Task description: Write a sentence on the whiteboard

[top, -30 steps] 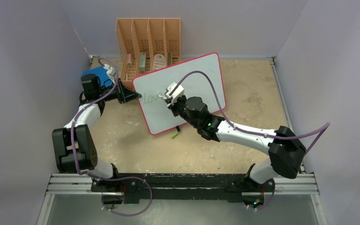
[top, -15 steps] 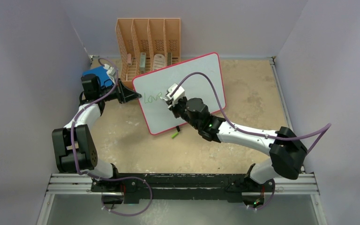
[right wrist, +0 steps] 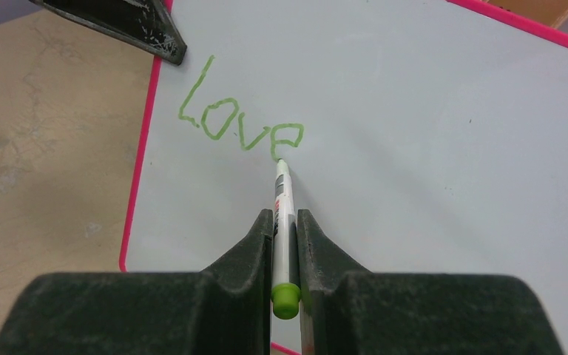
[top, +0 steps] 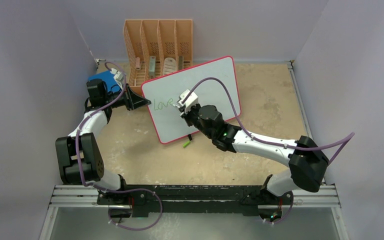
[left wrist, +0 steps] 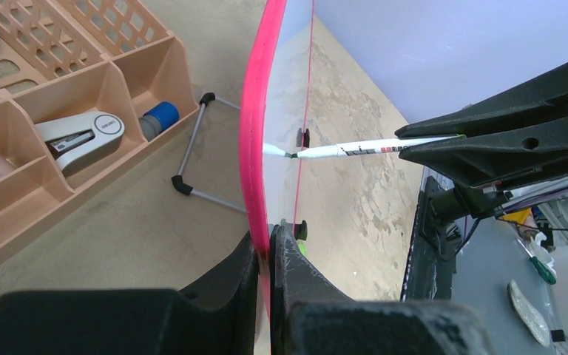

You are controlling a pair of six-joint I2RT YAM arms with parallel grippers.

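Note:
The whiteboard (top: 215, 80), white with a red-pink rim, stands tilted on the table. My left gripper (top: 142, 102) is shut on its left rim, which shows in the left wrist view (left wrist: 255, 111) between my jaws (left wrist: 268, 238). My right gripper (top: 182, 107) is shut on a white marker with a green end (right wrist: 282, 185). The marker tip touches the board (right wrist: 429, 148) at the end of the green word "Love" (right wrist: 240, 126). No other words of the sentence show. The marker (left wrist: 347, 150) also shows in the left wrist view, meeting the board's face.
An orange divided organiser (top: 159, 47) stands behind the board and holds a stapler (left wrist: 81, 133). A blue book (top: 104, 80) lies by the left arm. A green marker cap (top: 186, 144) lies on the table below the board's lower edge. A wire stand (left wrist: 200, 148) is behind the board.
My right gripper has shifted slightly right with the marker, and the last letter of "Love" is still unfinished. My left gripper has kept its hold on the rim.

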